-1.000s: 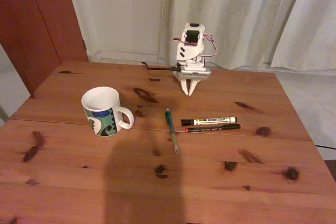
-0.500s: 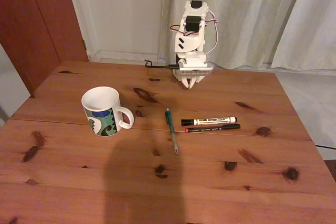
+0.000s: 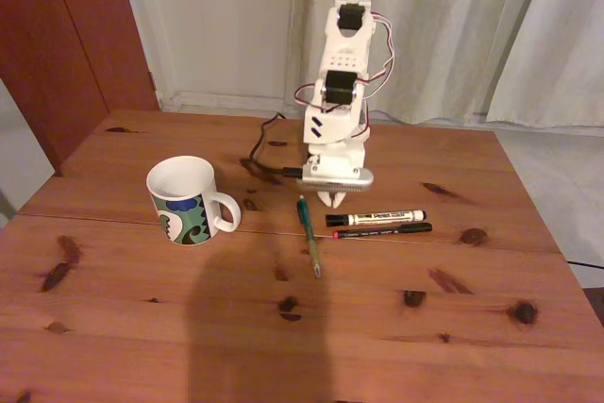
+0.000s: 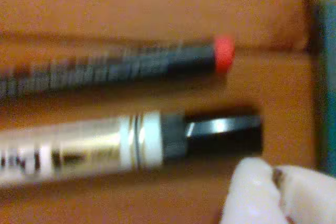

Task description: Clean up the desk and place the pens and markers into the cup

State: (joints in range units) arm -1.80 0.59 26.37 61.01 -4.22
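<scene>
Fixed view is showing the gripper (image 3: 330,199) hanging fingertips-down, seemingly pinched together and grasping nothing, just at ten o'clock of the white marker (image 3: 376,218); black pen (image 3: 382,229) is lying beside it, mug (image 3: 184,199) at nine o'clock.

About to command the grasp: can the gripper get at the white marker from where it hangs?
Probably yes: the gripper hangs just above the white marker at its black-capped end, nothing between, though the black pen lies close alongside.
</scene>
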